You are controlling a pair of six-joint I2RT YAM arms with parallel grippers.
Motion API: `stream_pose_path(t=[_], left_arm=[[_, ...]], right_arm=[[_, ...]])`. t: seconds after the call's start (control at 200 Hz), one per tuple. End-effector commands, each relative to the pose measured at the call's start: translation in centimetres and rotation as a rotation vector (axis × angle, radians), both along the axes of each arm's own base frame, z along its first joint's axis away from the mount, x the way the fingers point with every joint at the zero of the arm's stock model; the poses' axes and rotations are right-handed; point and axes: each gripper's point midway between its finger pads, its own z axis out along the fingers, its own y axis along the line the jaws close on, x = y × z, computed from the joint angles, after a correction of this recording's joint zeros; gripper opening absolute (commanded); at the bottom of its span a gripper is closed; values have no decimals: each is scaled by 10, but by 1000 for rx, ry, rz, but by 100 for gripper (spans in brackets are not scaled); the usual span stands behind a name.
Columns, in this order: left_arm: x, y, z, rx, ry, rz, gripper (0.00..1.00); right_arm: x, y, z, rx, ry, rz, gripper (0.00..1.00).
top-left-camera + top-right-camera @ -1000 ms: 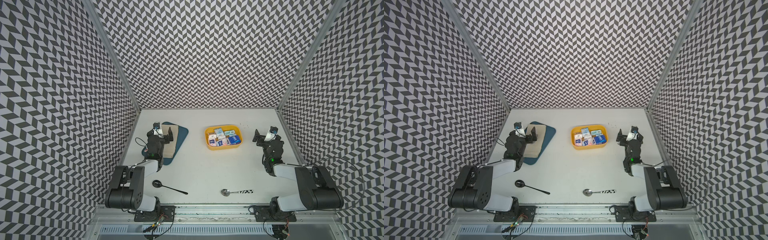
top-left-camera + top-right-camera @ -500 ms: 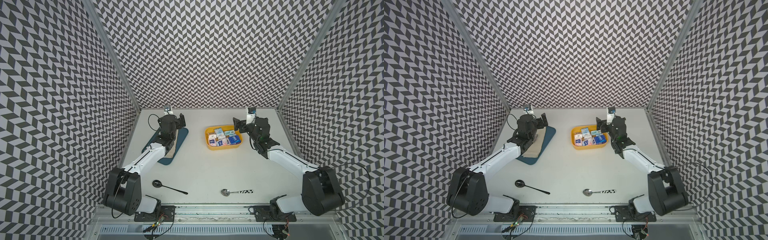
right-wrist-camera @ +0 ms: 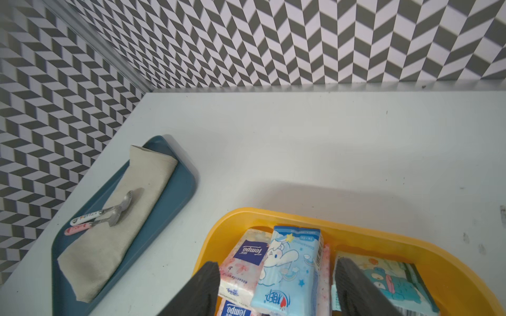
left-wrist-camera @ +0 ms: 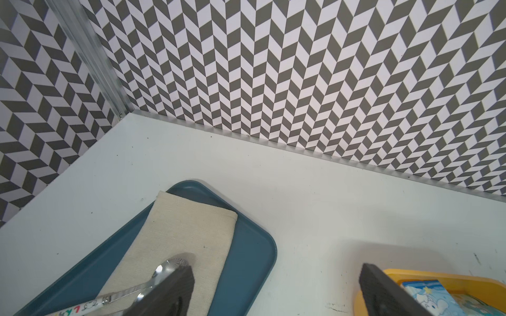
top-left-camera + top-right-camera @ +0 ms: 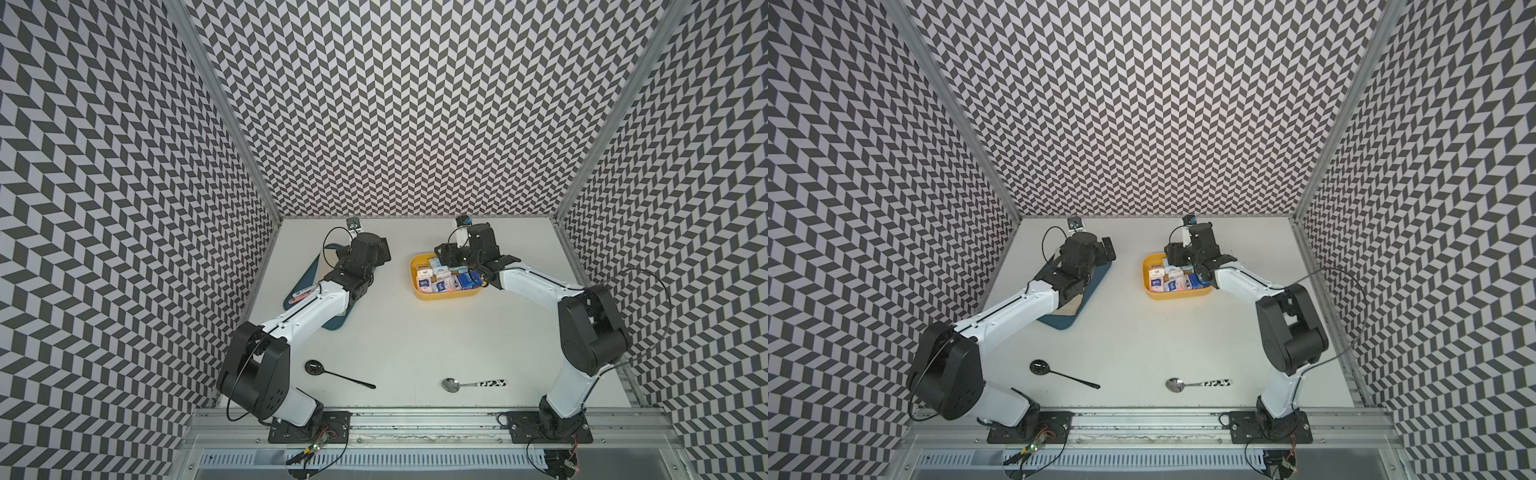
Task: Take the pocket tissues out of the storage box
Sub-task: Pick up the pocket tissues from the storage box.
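Pocket tissues [image 5: 446, 279] are lying crowded in the yellow storage box [image 5: 451, 296], which is sitting at about 1 o'clock from the table's middle in both top views. They are looking light, soft and squashable under slick film, so a gentle pinch across the narrow sides at mid-length is seeming best. The right gripper [image 3: 276, 270] is hanging over the box with jaws apart, straddling the pale blue pack [image 3: 290, 260] that is resting atop white-pink ones, not pinching it. Neighbouring packs and the rim are crowding close, so a straight lift is looking safest. Bare table is lying open at 6 o'clock of the box. The dark-blue tray [image 5: 332, 324] is sitting at 9 o'clock, with the left gripper [image 4: 276, 273] gaping empty over it.
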Motion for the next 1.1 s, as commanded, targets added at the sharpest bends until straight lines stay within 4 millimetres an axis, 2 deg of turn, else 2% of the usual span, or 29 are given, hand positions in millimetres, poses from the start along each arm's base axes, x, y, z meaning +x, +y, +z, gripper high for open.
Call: stream_pose_path(t=[0.0,0.11,0.28,0.491,0.846,0.981,1.097], left_arm=[[1,-2,5,-28,-4,23,99],[3,-4,6,-32,-1,13,99],[2,-4,8,-31,-3,11,99],[0,-2,8,-27,-10,15,99],[0,-1,18,-31,-32,10,99],[-1,-3,21,-42,-41,4,99],[-2,-3,23,-47,-44,1,99]], right_arm=[[4,5,-19,11,65,-6,65],[7,7,-29,23,78,-11,58],[7,5,-41,20,101,-32,56],[2,5,-50,21,133,-31,46],[-10,-4,-50,10,152,-50,45],[-14,-6,-56,0,174,-56,44],[-17,-5,-61,10,185,-55,32]])
